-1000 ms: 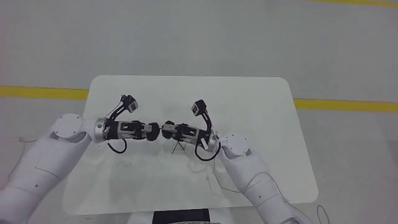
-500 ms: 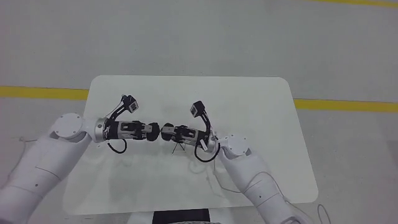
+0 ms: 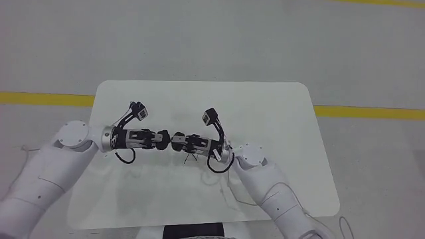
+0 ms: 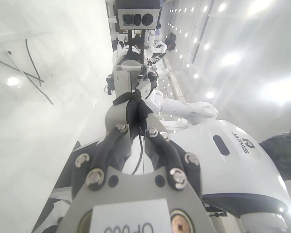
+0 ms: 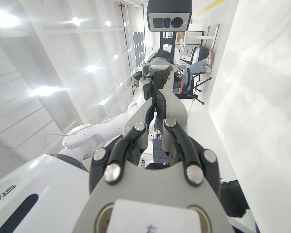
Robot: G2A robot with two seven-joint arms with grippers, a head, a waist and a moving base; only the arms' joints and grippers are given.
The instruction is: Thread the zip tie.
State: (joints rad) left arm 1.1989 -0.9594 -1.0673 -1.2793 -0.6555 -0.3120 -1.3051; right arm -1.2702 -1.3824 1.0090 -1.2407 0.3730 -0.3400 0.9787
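Two ends of the zip tie [image 4: 143, 153] are clamped, one in the left gripper [image 4: 135, 103], one in the right gripper [image 5: 157, 98], tip to tip above the table [image 3: 265, 106]. Insertion appears in hand; the next move calls for the right gripper to open and back away from the left.

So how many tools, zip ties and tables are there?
Tools: 2, the left tool and the right tool
Zip ties: 4, one zip tie gripped between both tools, plus what look like 3 loose zip ties crossing on the table
Tables: 1
Total: 7
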